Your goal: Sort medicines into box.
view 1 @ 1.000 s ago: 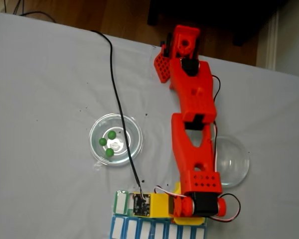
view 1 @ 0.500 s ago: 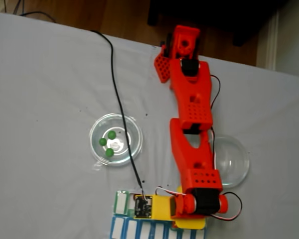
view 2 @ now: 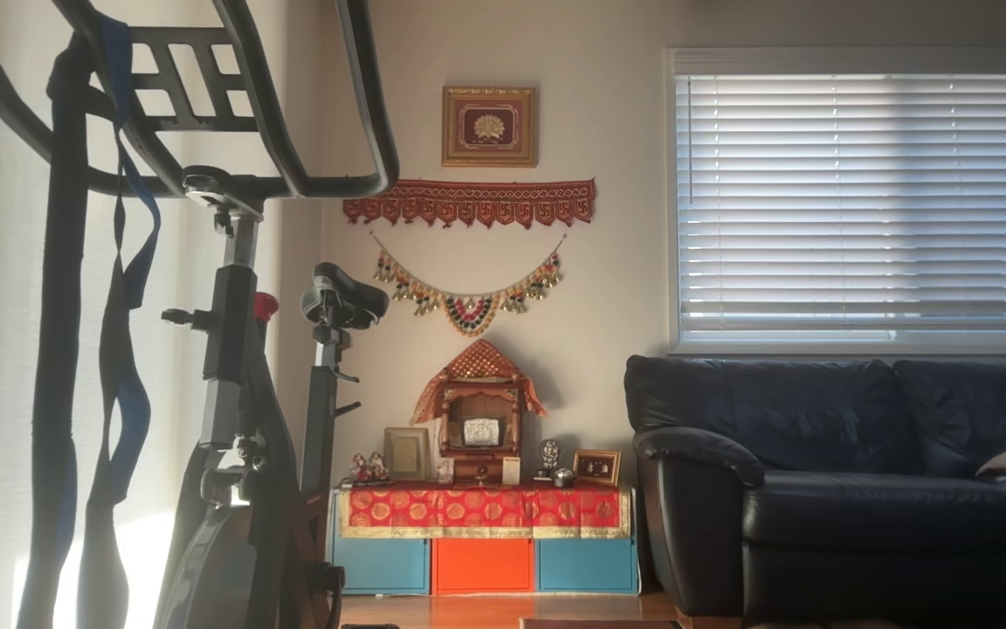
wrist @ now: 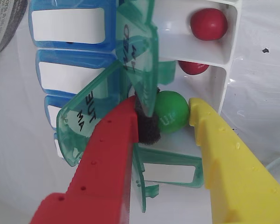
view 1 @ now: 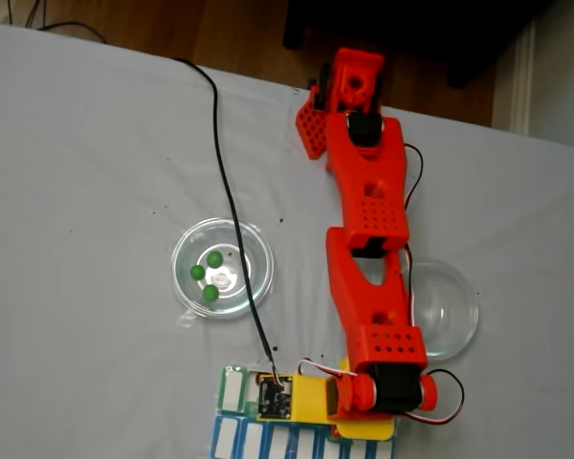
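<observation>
Placing step: the fingers [wrist: 165, 116] pinch a green ball [wrist: 170, 111] just above an open compartment of the box [wrist: 214, 56]. Next, they likely need only spread.

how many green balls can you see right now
4: three in the glass dish at, and one between the gripper fingertips at. Others may be hidden.

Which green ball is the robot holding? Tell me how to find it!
Find the green-and-white plastic pill organizer in the wrist view. Over its open compartment, the end effector pinches a small round green ball between red and yellow fingers; the balls in neighbouring compartments are red.
</observation>
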Tool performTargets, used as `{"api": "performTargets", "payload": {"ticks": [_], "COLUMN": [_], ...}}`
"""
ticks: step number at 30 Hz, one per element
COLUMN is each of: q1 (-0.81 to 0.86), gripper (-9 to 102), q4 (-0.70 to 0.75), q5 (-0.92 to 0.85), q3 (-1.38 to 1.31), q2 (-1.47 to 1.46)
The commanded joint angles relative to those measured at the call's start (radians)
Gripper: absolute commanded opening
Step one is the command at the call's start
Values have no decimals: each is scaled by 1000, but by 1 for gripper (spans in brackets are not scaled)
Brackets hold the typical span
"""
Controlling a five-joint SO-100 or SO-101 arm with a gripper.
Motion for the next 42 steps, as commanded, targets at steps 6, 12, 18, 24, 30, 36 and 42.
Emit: {"api": "performTargets", "payload": {"ticks": [6,12,18,24,30,36,42], "q1": [9,2,6,15,18,48,129], "gripper": [19,24,25,22,4,3,2], "q4": [34,34,34,34,32,32,32], "q5": [-20,-32,-44,-78,-98,-104,-110], "q3": [8,28,80,196,400,517,488], "q2": [103,114,158,253,400,526,604]}}
